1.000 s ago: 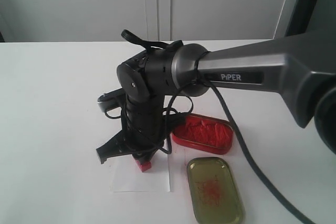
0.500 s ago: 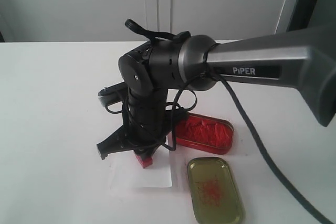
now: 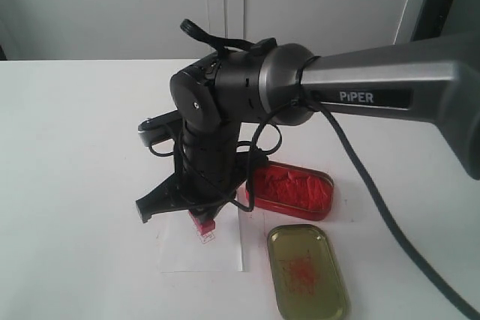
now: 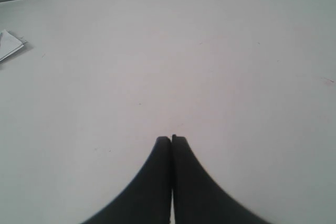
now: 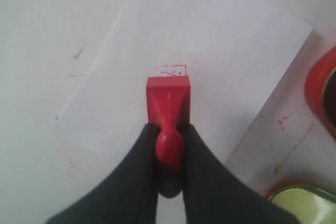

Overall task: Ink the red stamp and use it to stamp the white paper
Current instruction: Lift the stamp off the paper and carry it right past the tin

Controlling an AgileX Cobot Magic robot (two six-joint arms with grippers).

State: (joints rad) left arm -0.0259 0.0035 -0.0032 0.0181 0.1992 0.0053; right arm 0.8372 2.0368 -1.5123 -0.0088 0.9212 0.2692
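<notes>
- The right end effector [image 5: 168,129] is clamped on the red stamp [image 5: 168,93], whose head seems just clear of the white paper [image 5: 220,35] — a faint imprint [image 5: 170,70] lies beside it.
- The left end effector [image 4: 171,141] is pressed together, empty, over bare worktop [image 4: 210,51].
- Risk, as I judge it: any dip or sideways drift would smear or double the print.
- Compared with a second ago, the stamp has risen off the sheet.

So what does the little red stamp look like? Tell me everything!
The red stamp is small, shiny plastic: a square block head flaring from a rounded knob. The right tool pinches the knob, head pointing down at the white paper. It seems to hover just above the sheet, beside a faint red print.
</notes>
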